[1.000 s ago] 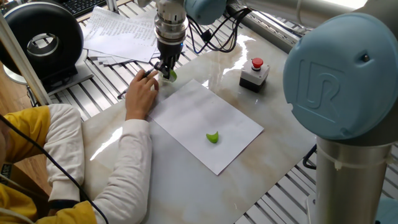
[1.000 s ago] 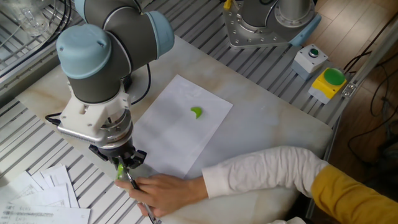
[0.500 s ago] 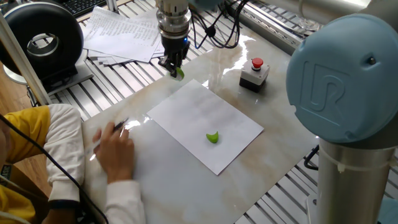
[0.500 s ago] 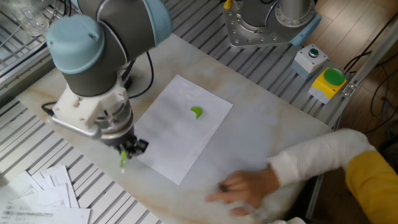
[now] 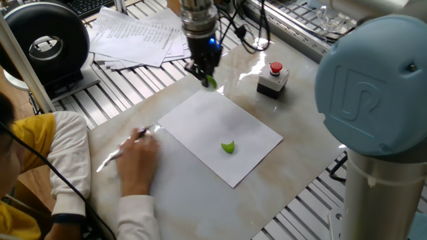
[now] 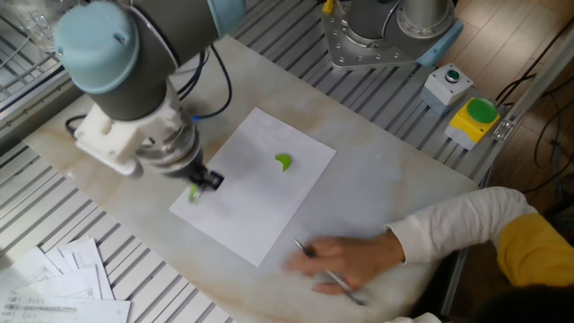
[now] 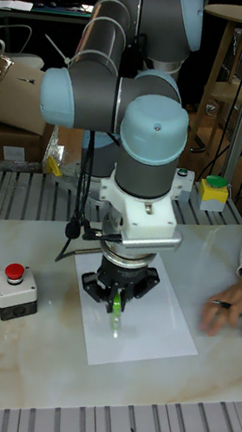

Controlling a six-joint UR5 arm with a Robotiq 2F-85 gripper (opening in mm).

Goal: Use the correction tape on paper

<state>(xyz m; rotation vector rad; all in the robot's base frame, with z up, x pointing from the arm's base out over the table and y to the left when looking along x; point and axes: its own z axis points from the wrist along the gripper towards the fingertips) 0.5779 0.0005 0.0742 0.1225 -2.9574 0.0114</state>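
A pale marble table point(image 5: 200, 200) carries the paper point(image 5: 220, 137), flat at its centre. The gripper point(image 5: 208, 79) hangs over the sheet's edge, jaws clamped on a green correction tape point(image 6: 195, 192). The tall fixed view hides the green piece point(image 6: 283, 161) lying on the sheet; a person's hand point(image 6: 345, 262) holds a pen beside it.

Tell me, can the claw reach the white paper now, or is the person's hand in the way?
Probably yes. The claw, shut on the green tape tool, hangs at the paper edge, and the person's hand rests apart from the sheet.
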